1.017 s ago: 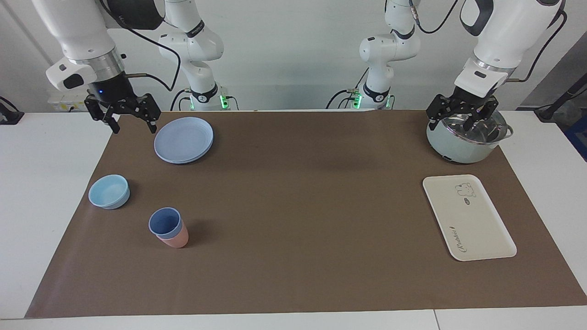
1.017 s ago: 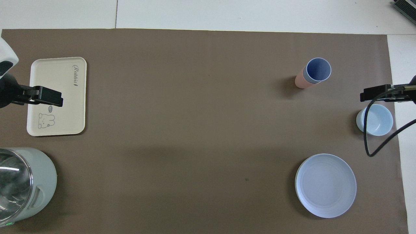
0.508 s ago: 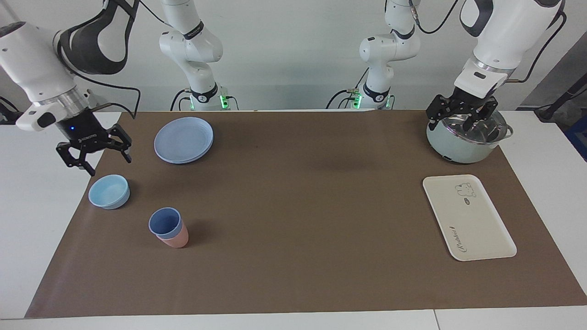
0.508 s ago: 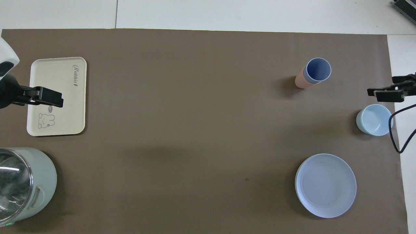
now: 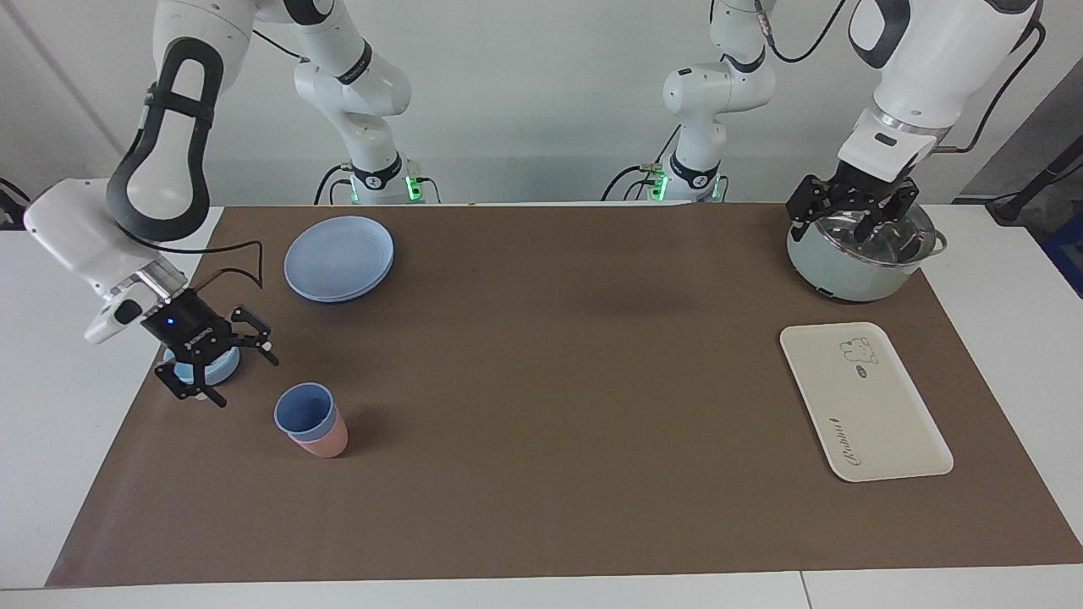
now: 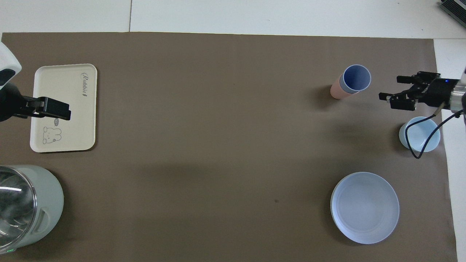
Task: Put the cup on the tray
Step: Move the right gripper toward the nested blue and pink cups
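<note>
Lowest in the facing frame, a white counter [image 5: 51,423] shows as a pale strip. A brown mat [image 5: 550,381] covers most of it and carries everything.

Low in that frame, at the left arm's end, the tray [image 5: 863,406] [image 6: 62,98] lies flat and bare. At about the same height, toward the right arm's end, the cup [image 5: 303,410] [image 6: 356,77] stands upright, nested in a pink cup [image 5: 326,441] [image 6: 336,91], well apart from the tray.

Just above the cup in the frame, the right tool [image 5: 227,372] [image 6: 391,87] hangs low over the mat with its fingers spread wide, holding nothing. It is near the cup but not touching it, and in the facing view it hides part of a bowl [image 5: 222,368] [image 6: 422,136].

Higher in the frame lies a round plate [image 5: 338,258] [image 6: 364,207]. At the same height, at the left arm's end, a pot [image 5: 846,271] [image 6: 32,203] sits at the mat's corner. The left tool [image 5: 850,224] waits high over the tray's side of the mat, fingers apart and empty.

Along the top of the frame both arm bases stand before a plain pale wall [image 5: 541,101], with cables trailing down.
</note>
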